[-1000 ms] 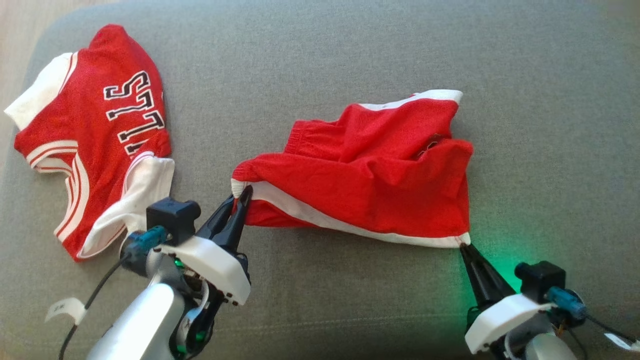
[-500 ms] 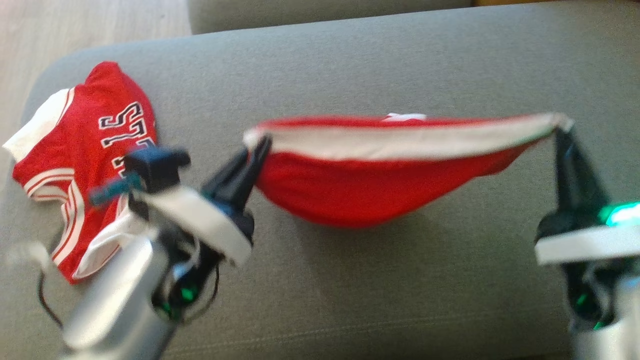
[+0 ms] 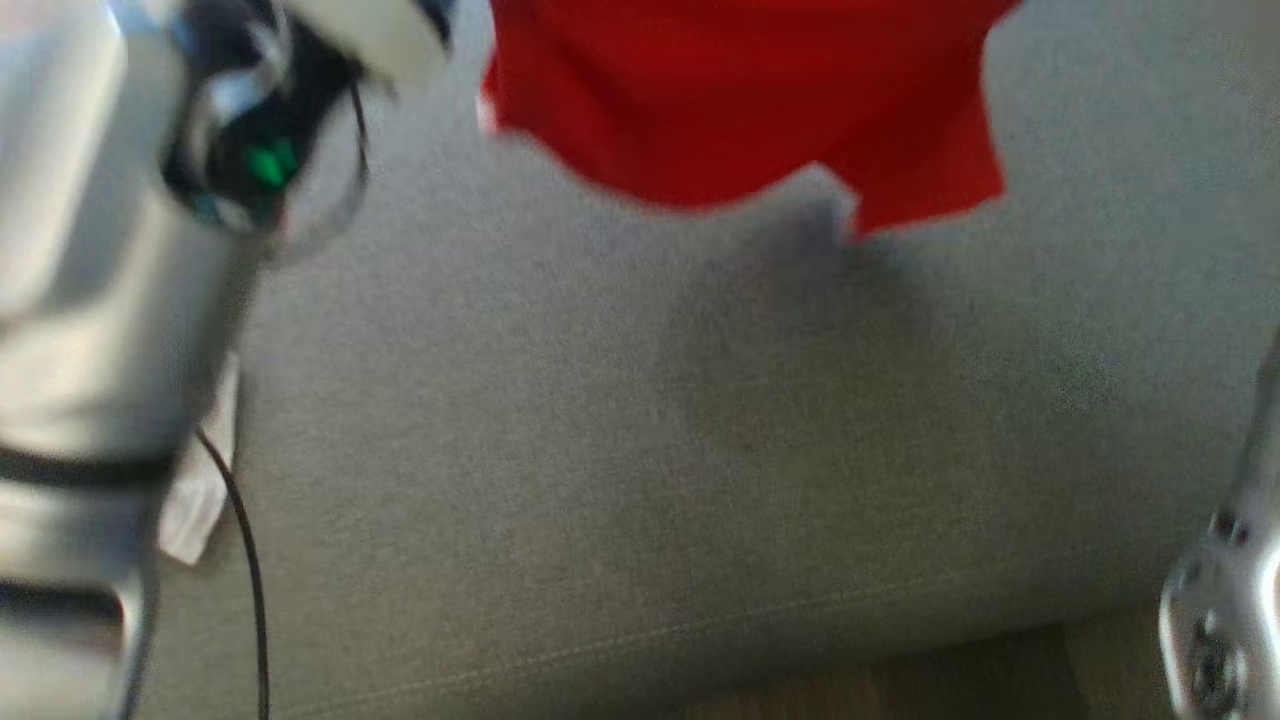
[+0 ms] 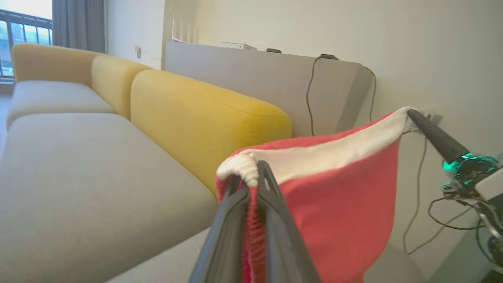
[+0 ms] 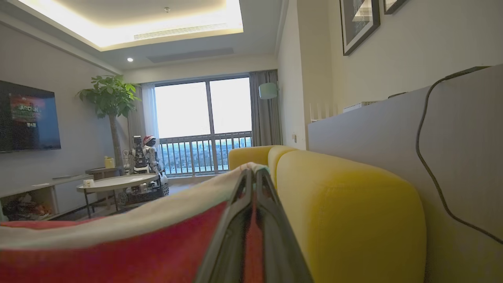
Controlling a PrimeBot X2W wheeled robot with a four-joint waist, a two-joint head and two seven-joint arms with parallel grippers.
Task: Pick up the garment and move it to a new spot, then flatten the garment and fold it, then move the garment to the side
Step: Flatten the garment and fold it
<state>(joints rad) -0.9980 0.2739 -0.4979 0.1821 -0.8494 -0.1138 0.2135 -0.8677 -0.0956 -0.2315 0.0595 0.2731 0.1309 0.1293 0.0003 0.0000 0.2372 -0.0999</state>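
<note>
In the left wrist view, the left claw (image 4: 257,169) is nearest, clamped on a white-banded corner of the garment (image 4: 342,204), with red cloth pinched between its two dark fingers. In the right wrist view, the right claw (image 5: 254,173) is pressed together on the opposite corner. A strip of red sits between its fingers, and the white band runs off to that view's left. The garment is up in the air, stretched between the two claws, with the band along the top and the red cloth hanging below.

The left wrist view takes in the whole span, with the right claw at its far end and a green light on that wrist. The head view is blurred, but it adds the garment's lower edge hanging above the grey seat (image 3: 600,450), a shadow under it, and the pale left forearm (image 3: 80,300) at the left.

Behind the garment stand yellow cushions (image 4: 204,118), then a grey cabinet (image 4: 267,82) with a cable (image 4: 310,98) down its face. Farthest off, the right wrist view shows a round table (image 5: 118,182), a plant (image 5: 110,96), a TV (image 5: 27,118) and a window (image 5: 204,110).
</note>
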